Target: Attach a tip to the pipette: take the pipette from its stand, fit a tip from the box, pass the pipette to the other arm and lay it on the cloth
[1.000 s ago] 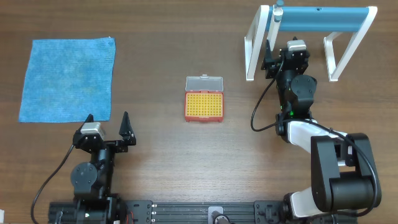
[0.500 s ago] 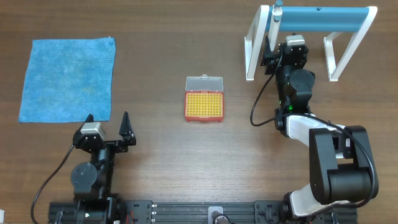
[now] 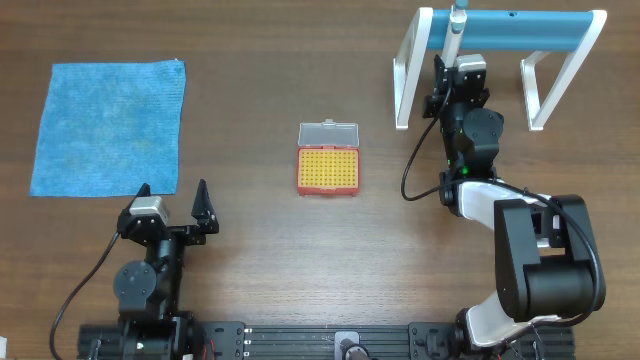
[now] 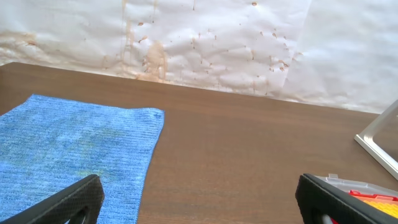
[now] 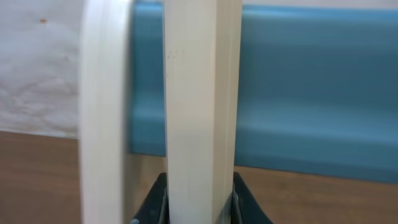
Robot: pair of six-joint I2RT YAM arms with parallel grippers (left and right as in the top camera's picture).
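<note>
The white pipette (image 3: pixel 456 22) hangs at the left end of the blue bar of the stand (image 3: pixel 520 27) at the back right. My right gripper (image 3: pixel 443 78) is just in front of that bar. In the right wrist view the pipette's pale body (image 5: pixel 196 112) stands upright between my dark fingertips (image 5: pixel 160 198), which press on both of its sides, so the gripper is shut on it. The tip box (image 3: pixel 328 170), with its clear lid folded back and yellow tips showing, sits mid-table. The blue cloth (image 3: pixel 108 128) lies flat at the far left. My left gripper (image 3: pixel 173 196) rests open near the front, below the cloth.
The stand's white legs (image 3: pixel 407 75) flank my right gripper, and one leg (image 5: pixel 102 112) sits close beside the pipette. In the left wrist view the cloth (image 4: pixel 68 149) and a corner of the tip box (image 4: pixel 367 190) lie ahead, with bare wood between them.
My right gripper has moved closer to the stand's bar. The pipette's top has shifted slightly to the right along the bar. The left arm has not moved.
</note>
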